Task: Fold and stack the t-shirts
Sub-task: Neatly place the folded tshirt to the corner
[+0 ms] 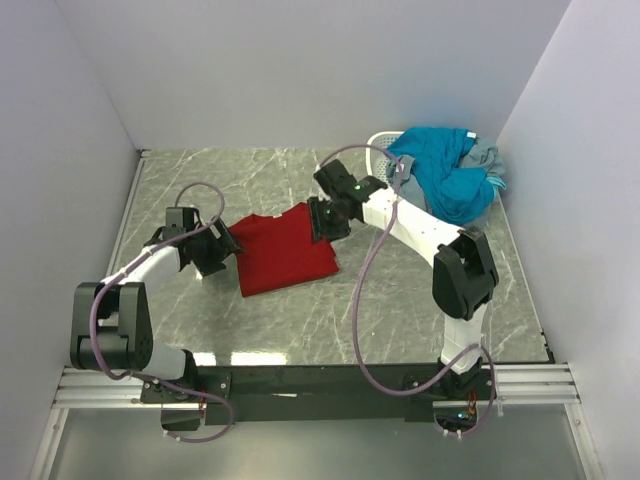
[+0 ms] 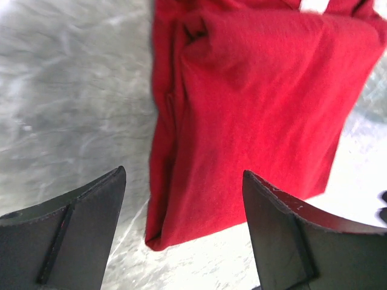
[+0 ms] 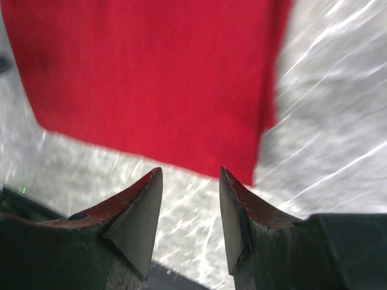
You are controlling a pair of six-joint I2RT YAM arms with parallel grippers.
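A folded dark red t-shirt (image 1: 284, 250) lies flat in the middle of the table. It fills the left wrist view (image 2: 254, 115) and the right wrist view (image 3: 151, 78). My left gripper (image 1: 226, 250) is open and empty just off the shirt's left edge (image 2: 183, 175). My right gripper (image 1: 322, 222) is open and empty above the shirt's near right corner. A teal-blue t-shirt (image 1: 445, 170) and a grey one (image 1: 487, 158) are heaped in a white basket (image 1: 380, 145) at the back right.
The table is grey marble (image 1: 400, 300). White walls enclose it on the left, back and right. The arms' base rail (image 1: 320, 385) runs along the near edge.
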